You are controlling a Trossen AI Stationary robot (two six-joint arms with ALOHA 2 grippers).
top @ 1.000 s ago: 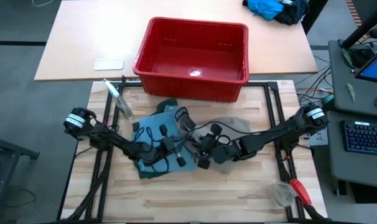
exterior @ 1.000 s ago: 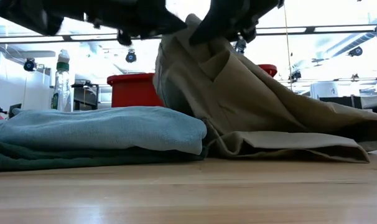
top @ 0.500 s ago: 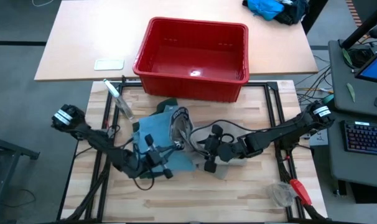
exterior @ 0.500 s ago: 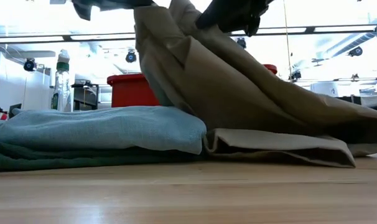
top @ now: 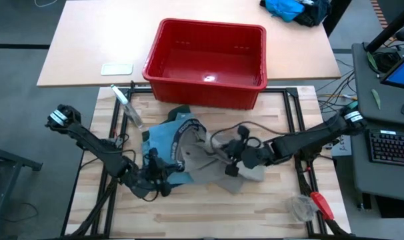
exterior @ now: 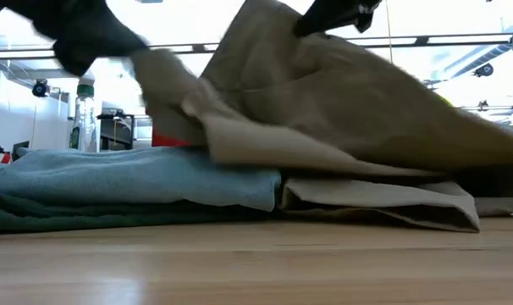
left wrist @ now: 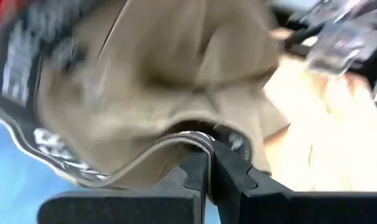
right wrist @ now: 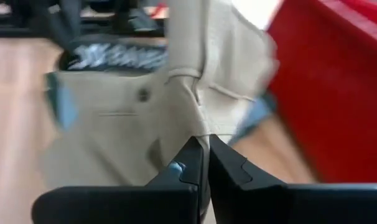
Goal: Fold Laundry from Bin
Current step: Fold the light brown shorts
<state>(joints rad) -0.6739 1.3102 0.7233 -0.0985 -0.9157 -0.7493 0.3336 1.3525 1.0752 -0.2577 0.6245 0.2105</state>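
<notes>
Two pincers pinching one creased khaki garment point(top: 203, 159), waistband printed.

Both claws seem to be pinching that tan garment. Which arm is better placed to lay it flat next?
Probably the left. The left gripper and right gripper are both shut on the khaki garment, but the left holds the waistband edge beside the blue cloth, with bare table in front.

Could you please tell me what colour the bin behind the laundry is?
The bin is bright red, seen best in the high view.
</notes>
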